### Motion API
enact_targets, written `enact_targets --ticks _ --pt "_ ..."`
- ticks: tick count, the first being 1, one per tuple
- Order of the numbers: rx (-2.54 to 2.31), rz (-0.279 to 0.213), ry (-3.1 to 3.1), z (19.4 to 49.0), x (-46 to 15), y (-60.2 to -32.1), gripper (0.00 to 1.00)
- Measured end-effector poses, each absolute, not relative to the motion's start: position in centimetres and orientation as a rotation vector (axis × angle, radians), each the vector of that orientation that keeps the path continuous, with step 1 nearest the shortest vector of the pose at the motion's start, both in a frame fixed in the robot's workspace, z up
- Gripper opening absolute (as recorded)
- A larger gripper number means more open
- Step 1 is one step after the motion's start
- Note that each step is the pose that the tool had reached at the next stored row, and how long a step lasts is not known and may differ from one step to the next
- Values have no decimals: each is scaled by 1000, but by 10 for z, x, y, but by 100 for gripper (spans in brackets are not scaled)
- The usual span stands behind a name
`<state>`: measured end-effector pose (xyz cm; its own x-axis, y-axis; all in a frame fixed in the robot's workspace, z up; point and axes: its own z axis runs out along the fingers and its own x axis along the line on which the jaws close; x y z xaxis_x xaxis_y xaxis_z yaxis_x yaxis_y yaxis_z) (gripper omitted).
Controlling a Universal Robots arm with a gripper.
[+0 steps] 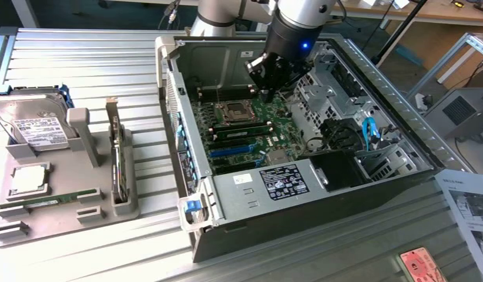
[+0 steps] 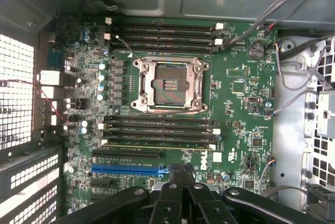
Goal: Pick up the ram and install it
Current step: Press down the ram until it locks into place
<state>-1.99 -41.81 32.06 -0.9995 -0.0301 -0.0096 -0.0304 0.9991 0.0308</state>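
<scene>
Now, the seating step: closed, empty black gripper (image 1: 269,89) hovers inside the open grey metal computer case (image 1: 241,200).
Long green ram stick (image 1: 241,126) stands in a black slot by the CPU socket, apparently installed.

gripper (image 1: 271,88) shut, pointing down

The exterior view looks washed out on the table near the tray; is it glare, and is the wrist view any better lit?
Exterior view: bright glare whitens the ribbed table below the tray. Wrist view: the circuit board is evenly lit; light through the case's grille blows out white.
</scene>
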Motion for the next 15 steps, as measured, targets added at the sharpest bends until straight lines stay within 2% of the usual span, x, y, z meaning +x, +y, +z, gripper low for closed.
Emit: enact_targets --ticks 15 --pt "30 35 3131 321 -20 -418 11"
